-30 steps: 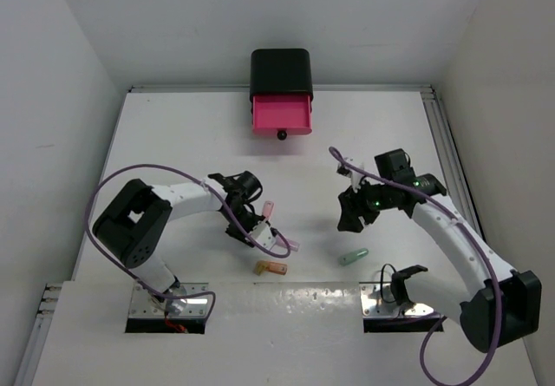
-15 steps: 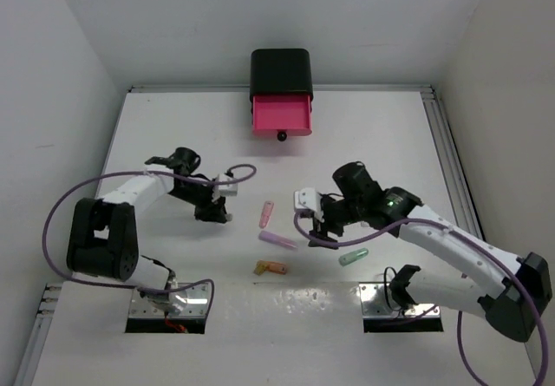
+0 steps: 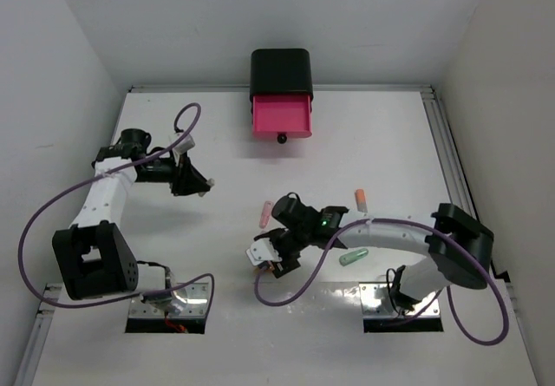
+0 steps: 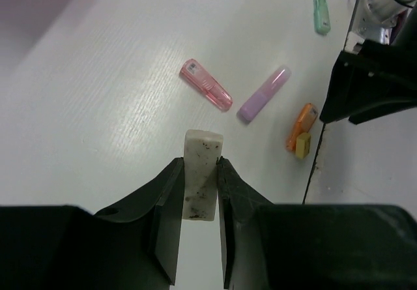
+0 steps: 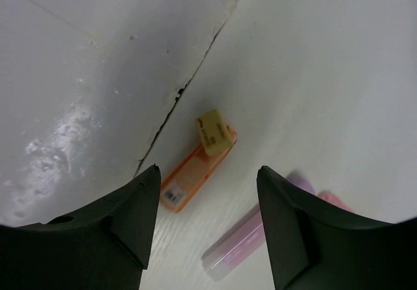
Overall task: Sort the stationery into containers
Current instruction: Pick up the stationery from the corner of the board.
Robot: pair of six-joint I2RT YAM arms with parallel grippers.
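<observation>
- table (image 3: 173, 256): white, flat, walled on three sides; carries every item below.
- black rounded box (image 3: 280, 72): at the far edge, middle, against the back wall.
- pink drawer (image 3: 282, 113): pulled out of the black rounded box toward the arms, top open. The inside reads as plain pink from above; its contents cannot be told. A dark round knob (image 3: 282, 136) sits on its front.
- right arm (image 3: 390, 230): stretched leftward across the near middle of the table. From above it covers the purple and orange pieces.
- right gripper (image 5: 207, 173): jaws spread, grasping nothing, hanging over the orange stick.
- left gripper (image 4: 199, 166): at the left side of the table, well apart from the drawer, jaws clenched on the beige stick.
- purple stick (image 4: 264, 93): lying flat mid-table, just beside the pink stick, not touching it.
- pink stick (image 4: 206, 93): lying flat, on the far side of the right gripper.
- orange stick (image 5: 195, 169): lying flat beside a seam in the table surface.
- beige stick (image 4: 202, 173): speckled, pinched between the left fingers, its end protruding past the tips.
- green stick (image 3: 353, 257): lying flat, just beside the right arm on its near side.
- orange-white stick (image 3: 362, 199): lying alone, right of centre, beyond the right arm.
- yellow block (image 5: 215, 131): small, touching one end of the orange stick.
</observation>
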